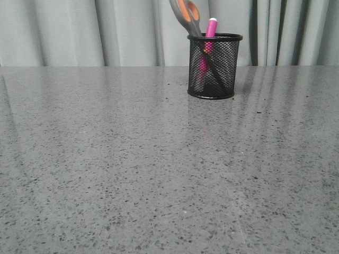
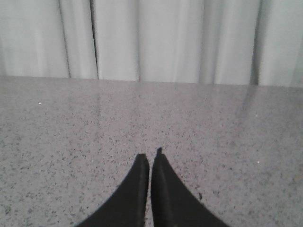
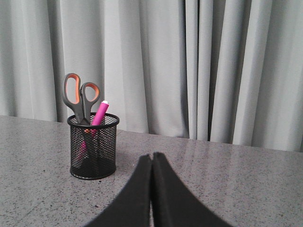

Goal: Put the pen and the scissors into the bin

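Note:
The black mesh bin (image 1: 214,67) stands upright at the back of the table, right of centre. The scissors (image 1: 187,16) stand in it, handles up, and lean to the left. The pink pen (image 1: 210,32) stands in it beside them, cap up. The right wrist view shows the same bin (image 3: 93,147), scissors (image 3: 79,94) and pen (image 3: 99,113). My right gripper (image 3: 152,156) is shut and empty, well short of the bin. My left gripper (image 2: 150,156) is shut and empty over bare table. Neither gripper shows in the front view.
A grey speckled tabletop (image 1: 132,169) fills the front view. Pale grey curtains (image 1: 79,32) hang behind the table's far edge.

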`<state>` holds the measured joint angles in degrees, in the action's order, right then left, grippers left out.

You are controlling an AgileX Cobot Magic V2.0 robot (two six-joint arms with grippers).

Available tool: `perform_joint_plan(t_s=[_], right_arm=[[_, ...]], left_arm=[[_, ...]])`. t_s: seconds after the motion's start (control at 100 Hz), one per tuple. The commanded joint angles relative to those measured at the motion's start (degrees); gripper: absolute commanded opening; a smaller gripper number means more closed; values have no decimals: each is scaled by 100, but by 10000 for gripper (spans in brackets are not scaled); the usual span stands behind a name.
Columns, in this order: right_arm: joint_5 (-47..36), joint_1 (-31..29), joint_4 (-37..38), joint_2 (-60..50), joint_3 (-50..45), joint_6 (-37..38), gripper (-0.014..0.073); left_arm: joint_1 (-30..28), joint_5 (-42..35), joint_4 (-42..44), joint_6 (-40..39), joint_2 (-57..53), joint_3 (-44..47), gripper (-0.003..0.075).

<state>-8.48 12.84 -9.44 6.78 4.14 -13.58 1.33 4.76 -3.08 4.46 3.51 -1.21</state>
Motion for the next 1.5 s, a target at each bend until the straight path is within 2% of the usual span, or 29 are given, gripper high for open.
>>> perform_joint_plan(t_s=[0.0, 0.14, 0.21, 1.49], right_arm=[[-401, -32, 10, 36, 160, -34, -75], [-401, -32, 10, 36, 160, -34, -75], [-401, -32, 10, 36, 160, -34, -75], [-387, -32, 10, 36, 160, -34, -75]], left_arm=[[59, -476, 181, -173, 5, 45, -19], [59, -548, 181, -173, -353, 383, -19], [47, -350, 198, -173, -583, 383, -19], [47, -296, 201, -173, -557, 382, -19]])
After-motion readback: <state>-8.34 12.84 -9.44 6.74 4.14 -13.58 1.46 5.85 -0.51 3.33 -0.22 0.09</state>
